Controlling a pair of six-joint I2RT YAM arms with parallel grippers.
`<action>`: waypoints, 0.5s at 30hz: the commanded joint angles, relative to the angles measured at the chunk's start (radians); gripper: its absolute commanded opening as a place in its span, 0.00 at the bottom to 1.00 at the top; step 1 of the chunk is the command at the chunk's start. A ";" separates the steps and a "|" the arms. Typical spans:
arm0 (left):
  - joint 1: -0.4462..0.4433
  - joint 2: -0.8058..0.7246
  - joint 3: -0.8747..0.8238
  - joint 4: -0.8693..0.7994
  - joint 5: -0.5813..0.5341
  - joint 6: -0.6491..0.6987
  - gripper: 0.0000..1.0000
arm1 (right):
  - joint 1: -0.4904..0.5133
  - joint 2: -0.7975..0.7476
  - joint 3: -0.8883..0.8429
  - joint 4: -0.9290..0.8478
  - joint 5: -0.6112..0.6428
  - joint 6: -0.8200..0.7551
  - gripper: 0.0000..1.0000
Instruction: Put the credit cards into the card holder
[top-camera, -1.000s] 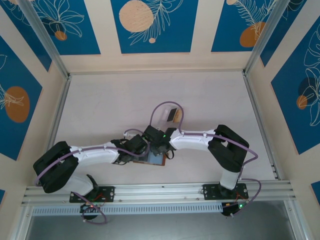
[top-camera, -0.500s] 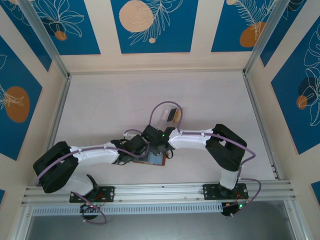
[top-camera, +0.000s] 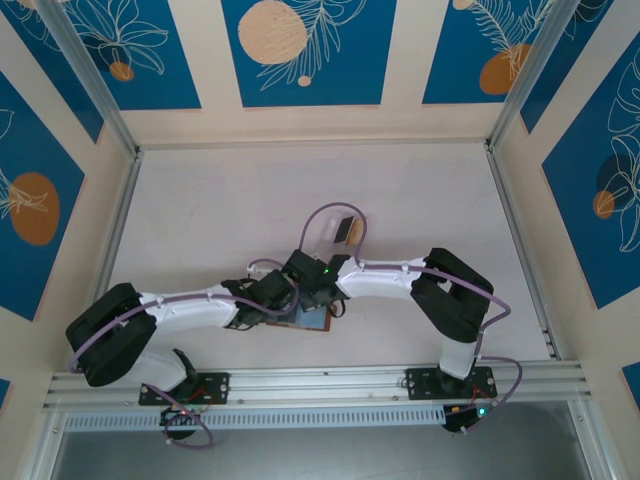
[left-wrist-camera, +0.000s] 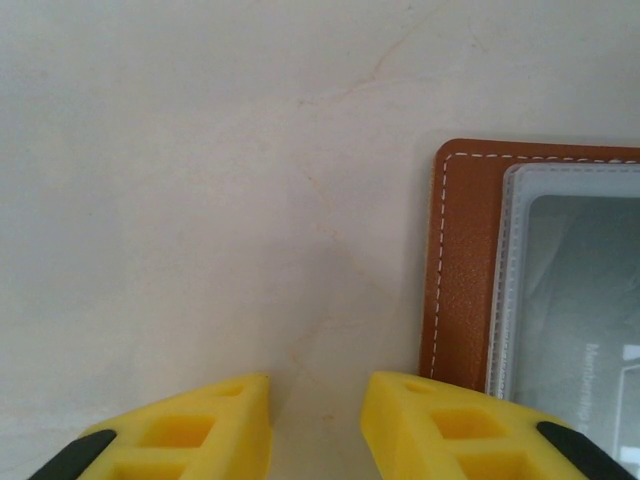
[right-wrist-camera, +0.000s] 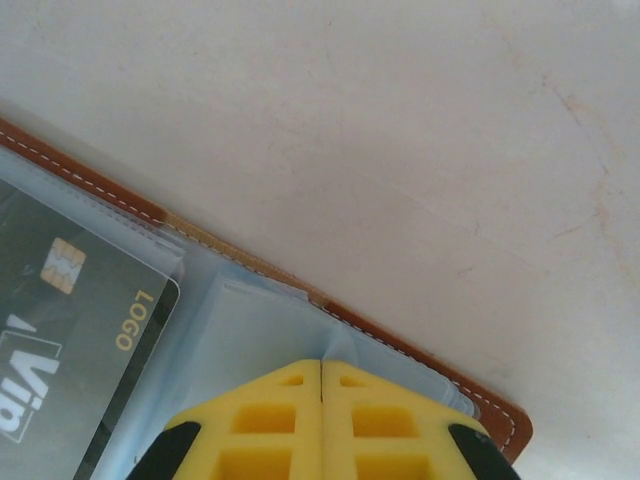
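Top view: both arms reach to the near-centre of the table (top-camera: 200, 200). The left arm (top-camera: 190, 308) comes from near-left, the right arm (top-camera: 400, 278) from near-right. Wrists meet over the card holder (top-camera: 312, 320), which lies open and flat, inside up, near side of table, roughly centre L-R.

Left pincer (left-wrist-camera: 316, 388): fingers apart, bare table in the gap, nothing btwn them. It sits at the holder's edge. One yellow finger (left-wrist-camera: 440, 415) overlaps the side of the stitched brown border; can't tell if it touches. Inside the border is a pale grey-blue pocket (left-wrist-camera: 508, 300) w/ a windowed card (left-wrist-camera: 590, 290), dark, faint pale print, lying under the clear film.

Right pincer (right-wrist-camera: 320, 365): fingers pressed together, no gap, nothing visible btwn them. Tips are over a clear sleeve (right-wrist-camera: 255, 325) of the holder, close to its brown stitched edge; contact w/ sleeve can't be told. Just beside the tips a chip card (right-wrist-camera: 70, 330) is tucked in the neighbouring sleeve: dark, gold chip, "LOGO" in gold, "Vip" in white. Can't tell if it's the same card as the one in the left wrist view.

Farther back and slightly right of the holder, apart from it, stands a clear stand (top-camera: 328, 232) w/ a slotted card (top-camera: 343, 229), dark, sitting in it. The right arm's purple cable (top-camera: 320, 210) loops over that spot.
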 joint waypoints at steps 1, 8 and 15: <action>-0.018 0.140 -0.080 0.271 0.243 -0.004 0.32 | 0.048 0.018 -0.037 -0.065 0.010 0.004 0.00; -0.072 0.155 -0.067 0.320 0.235 -0.024 0.31 | -0.005 -0.080 0.003 -0.054 -0.073 -0.030 0.00; -0.104 0.160 -0.079 0.400 0.245 -0.086 0.31 | -0.051 -0.079 0.053 -0.010 -0.240 -0.029 0.00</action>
